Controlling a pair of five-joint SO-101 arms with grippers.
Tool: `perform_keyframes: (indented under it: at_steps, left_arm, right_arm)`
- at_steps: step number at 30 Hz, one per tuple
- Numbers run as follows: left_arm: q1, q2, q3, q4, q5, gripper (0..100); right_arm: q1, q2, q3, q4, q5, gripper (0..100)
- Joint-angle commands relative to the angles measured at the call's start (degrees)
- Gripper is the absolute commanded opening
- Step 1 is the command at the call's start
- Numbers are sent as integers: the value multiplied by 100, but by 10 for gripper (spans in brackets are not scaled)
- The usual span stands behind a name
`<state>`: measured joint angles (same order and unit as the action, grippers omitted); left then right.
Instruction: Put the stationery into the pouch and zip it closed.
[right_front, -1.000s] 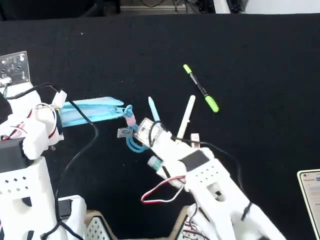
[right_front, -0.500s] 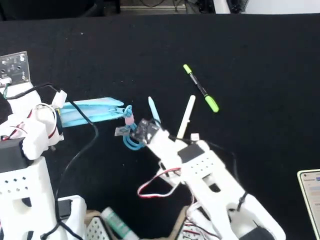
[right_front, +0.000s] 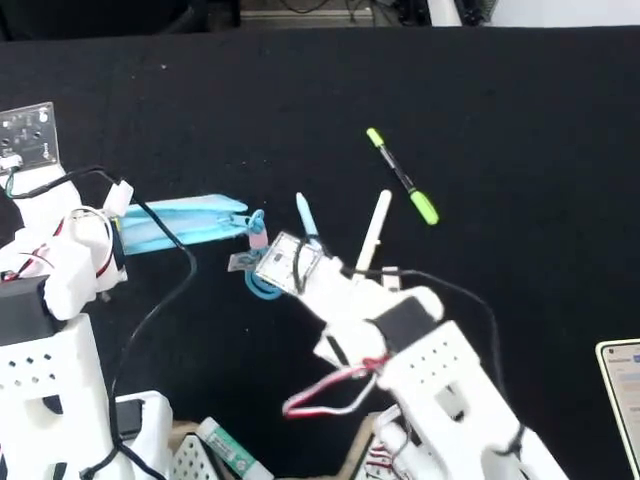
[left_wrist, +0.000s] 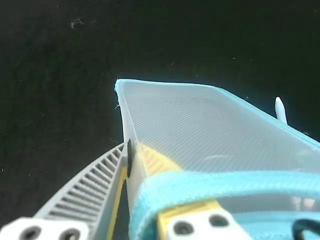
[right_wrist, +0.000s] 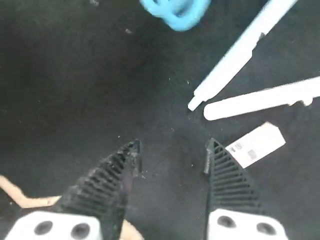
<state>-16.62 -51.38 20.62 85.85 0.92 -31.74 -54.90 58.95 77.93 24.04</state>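
From above, the light-blue mesh pouch (right_front: 190, 222) was held up above the black table (right_front: 500, 100), with one end in the left gripper (right_front: 118, 235). The green highlighter with a black barrel (right_front: 403, 178), the slim white pen (right_front: 375, 230) and the light-blue pen (right_front: 307, 218) all lay outside it. The two pens were just beside the right arm (right_front: 400, 340).

At the left wrist, the fingers were clamped on the pouch's blue-trimmed end. Nothing could be made out through the mesh, and the zip's state could not be told.

At the right wrist, the right gripper (right_wrist: 172, 150) was part open with nothing between its fingers. It hung over the table near the two pens' ends, with a small white printed tag (right_wrist: 255, 145) just beside one finger.

By this showing, all the loading and the zipping were left to do.
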Motion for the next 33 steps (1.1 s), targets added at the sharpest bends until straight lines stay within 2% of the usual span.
perform_keyframes:
  at_steps: [1, 4, 9, 15, 19, 25, 30, 31, 33]
  left_arm:
    - [-22, -97, -92, 26, -62, 30]
    - [-57, -97, -92, 26, -70, 30]
    - [-31, -97, -92, 26, -62, 30]
    - [-22, -79, -92, 26, -62, 30]
    - [-22, -53, -92, 26, -62, 30]
    - [-48, -88, -92, 35, -79, 30]
    - [-31, -88, -92, 35, -79, 30]
    - [-31, -88, -92, 35, -79, 30]
    - [-40, -97, -92, 35, -79, 30]
  right_arm:
    - [123, -470, 31, -123, 9, 198]
    - [598, -330, 101, -554, -141, 198]
    - [1248, 629, 84, -1653, -1046, 198]
    - [958, 2237, -418, -2207, -1055, 198]
    - [598, 3020, -892, -2541, -1512, 198]
    - [580, 4101, -980, -3191, -1609, 198]
    - [633, 4840, -1174, -3182, -1609, 191]
    - [686, 4919, -1191, -3156, -1609, 165]
    - [835, 4998, -1235, -3165, -1565, 21]
